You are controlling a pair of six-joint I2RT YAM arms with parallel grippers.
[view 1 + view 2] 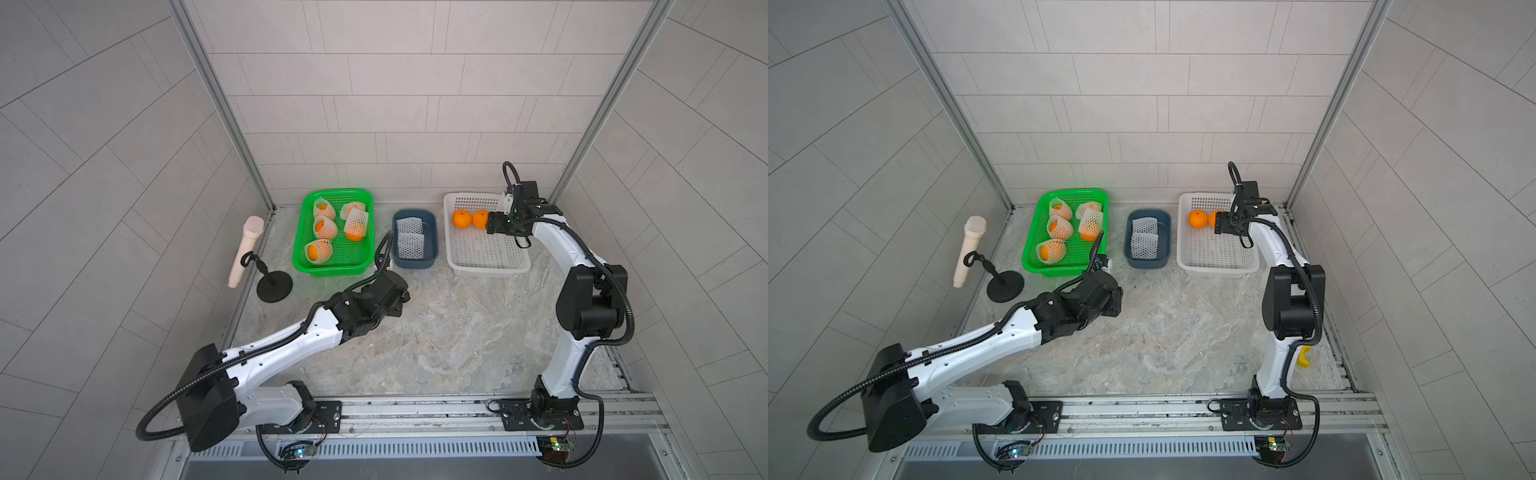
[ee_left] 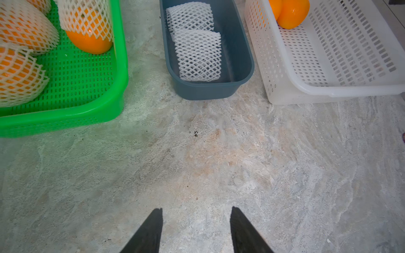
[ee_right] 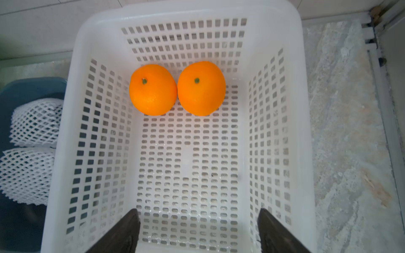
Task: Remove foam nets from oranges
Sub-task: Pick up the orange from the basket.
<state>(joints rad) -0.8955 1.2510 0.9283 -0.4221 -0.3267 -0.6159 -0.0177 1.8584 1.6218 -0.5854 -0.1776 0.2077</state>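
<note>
Since bare oranges (image 3: 153, 88) seem sorted into the right white basket (image 3: 65, 131), the right gripper (image 3: 198, 213) hangs open above it, the left gripper (image 2: 196, 211) open too.

Two bare, round, bright orange fruits (image 3: 153, 89) sit touching, stem dots up, in the white perforated plastic basket (image 3: 65, 142). Two flattened white foam mesh sleeves (image 2: 198, 55) lie overlapping in the blue-grey plastic tub (image 2: 241, 54). Five netted oranges (image 1: 319, 250) (one half-exposed) rest in the green perforated basket (image 1: 357, 255).
</note>
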